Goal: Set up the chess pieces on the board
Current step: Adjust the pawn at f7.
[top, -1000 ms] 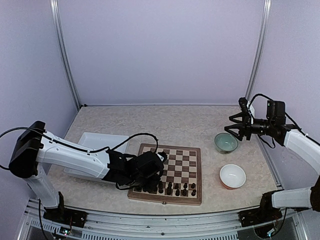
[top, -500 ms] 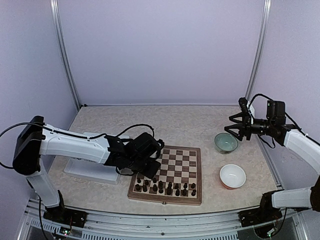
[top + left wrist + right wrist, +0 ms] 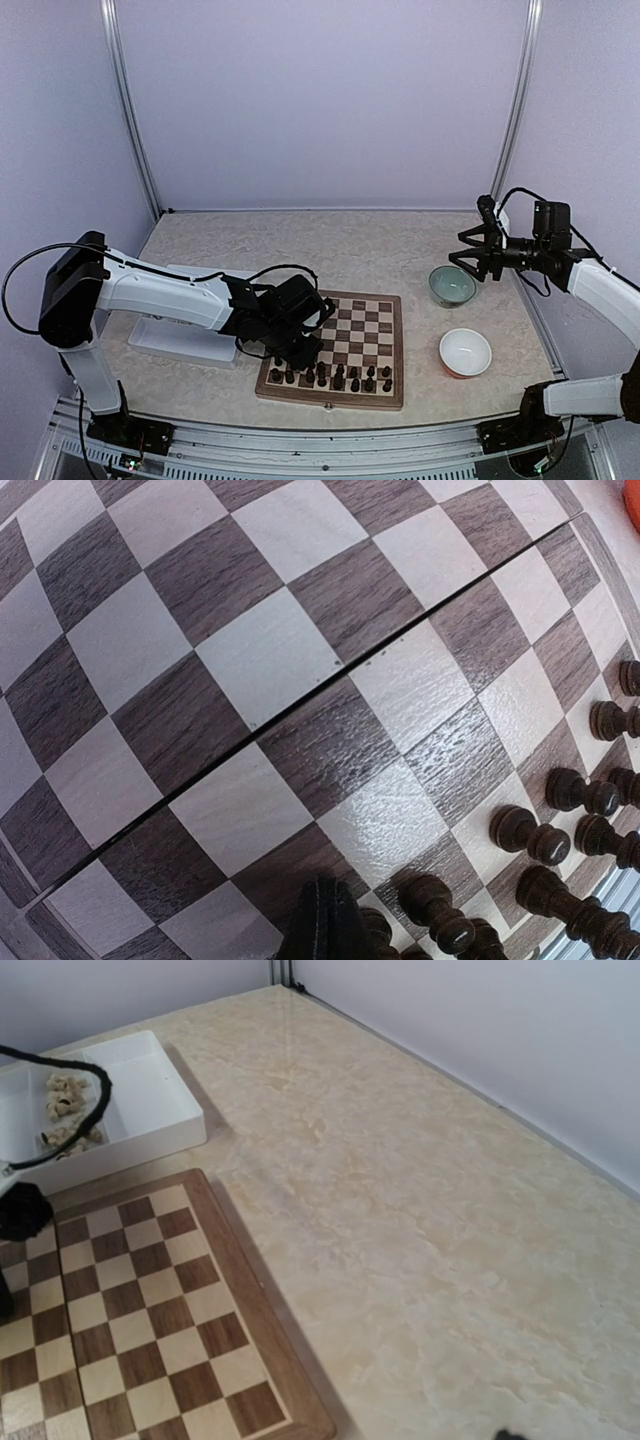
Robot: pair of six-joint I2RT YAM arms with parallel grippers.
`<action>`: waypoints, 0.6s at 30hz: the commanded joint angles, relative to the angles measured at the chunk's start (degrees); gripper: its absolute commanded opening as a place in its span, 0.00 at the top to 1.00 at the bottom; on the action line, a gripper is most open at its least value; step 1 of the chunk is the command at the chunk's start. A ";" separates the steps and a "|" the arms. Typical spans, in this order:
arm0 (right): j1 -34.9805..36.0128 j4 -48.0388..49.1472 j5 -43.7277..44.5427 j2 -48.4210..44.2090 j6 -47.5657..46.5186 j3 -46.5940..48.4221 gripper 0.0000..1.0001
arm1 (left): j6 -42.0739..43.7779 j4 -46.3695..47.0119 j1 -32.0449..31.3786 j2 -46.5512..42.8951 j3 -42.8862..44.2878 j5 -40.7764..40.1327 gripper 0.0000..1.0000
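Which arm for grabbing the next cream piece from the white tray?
Left. Its hand, shut, is over the board's left side, next to the white tray holding the cream pieces. The right hand hangs open by the green bowl, beyond the board.

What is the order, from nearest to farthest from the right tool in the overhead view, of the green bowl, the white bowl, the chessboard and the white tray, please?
Measured from the right tool:
1. green bowl, just below it, on the right.
2. white bowl, nearer the front edge, on the right.
3. chessboard, at the centre.
4. white tray, at the far left.
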 commanded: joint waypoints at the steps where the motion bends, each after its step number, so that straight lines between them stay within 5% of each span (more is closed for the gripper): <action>1: -0.58 -0.32 -1.06 0.32 -0.47 -0.37 0.26 | 0.93 -1.37 0.21 0.69 0.86 1.12 1.00; 15: -0.62 -0.95 -0.30 0.62 -0.25 1.00 0.26 | 0.73 -3.72 0.53 -3.96 3.84 -8.43 0.99; 17: -0.59 -2.34 1.72 1.12 0.56 3.39 0.23 | 1.19 -4.76 0.79 -5.79 5.64 -11.62 0.97; 18: -0.61 -3.29 2.89 1.52 1.19 4.81 0.12 | 1.49 -5.48 0.98 -6.66 6.58 -13.36 0.94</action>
